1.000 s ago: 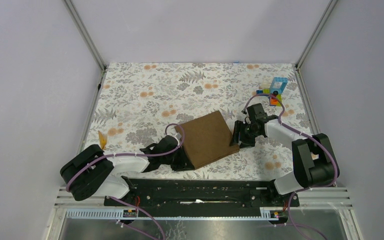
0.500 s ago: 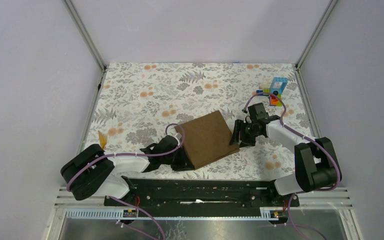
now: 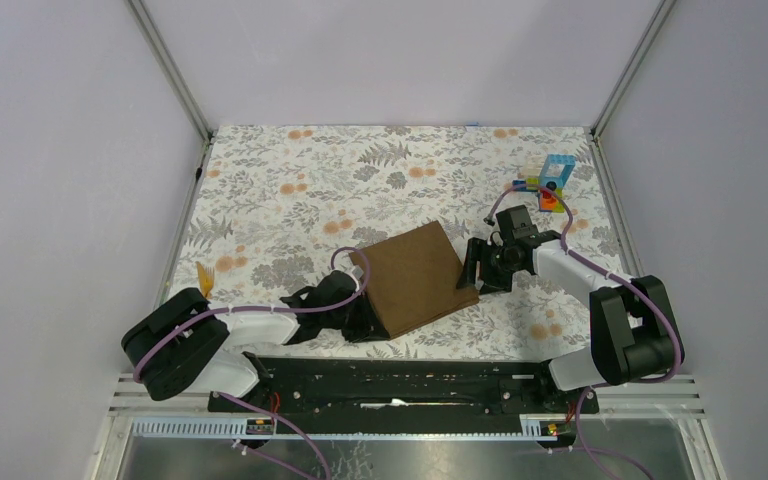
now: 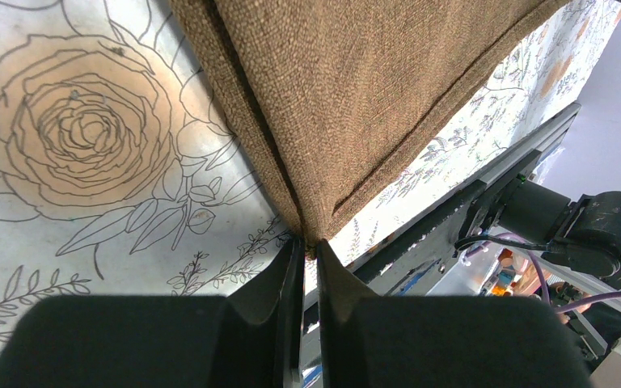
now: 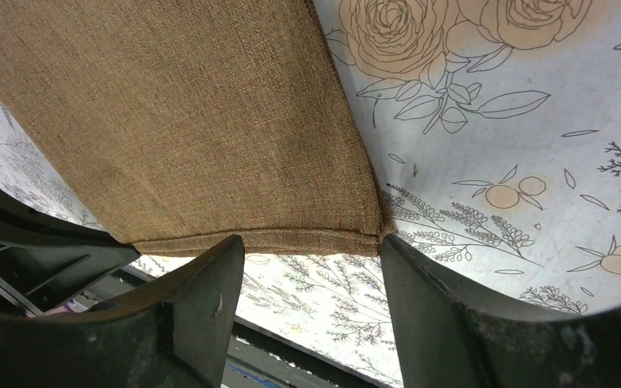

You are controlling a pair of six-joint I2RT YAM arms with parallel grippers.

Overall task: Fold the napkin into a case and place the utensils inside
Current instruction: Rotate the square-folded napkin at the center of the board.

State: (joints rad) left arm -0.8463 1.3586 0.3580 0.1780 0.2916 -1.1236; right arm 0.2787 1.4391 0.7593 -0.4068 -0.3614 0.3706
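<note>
From above we see the napkin (image 3: 415,277) by the near edge of the table (image 3: 260,180), the utensils (image 3: 203,277) at its left edge. Left wrist: the left gripper (image 4: 306,246) pinches a napkin corner. Right wrist: the right gripper (image 5: 309,242) gapes astride its hem.

"What is this place, someone's kitchen?"

"No, it's a robot lab bench. Plain pale walls (image 3: 380,60) box the table in, and aluminium posts (image 3: 170,70) rise at the corners well beyond the right claw (image 3: 482,272)."

"But that flowered cloth?"

"That's only a floral covering (image 3: 290,200) spread beneath it. Nearer than the claw, the arms (image 3: 250,325) sit bolted along a black metal rail (image 3: 400,382). Purple cables (image 3: 576,425) trail off them. Toy blocks (image 3: 550,180) stand just beyond the claw."
</note>
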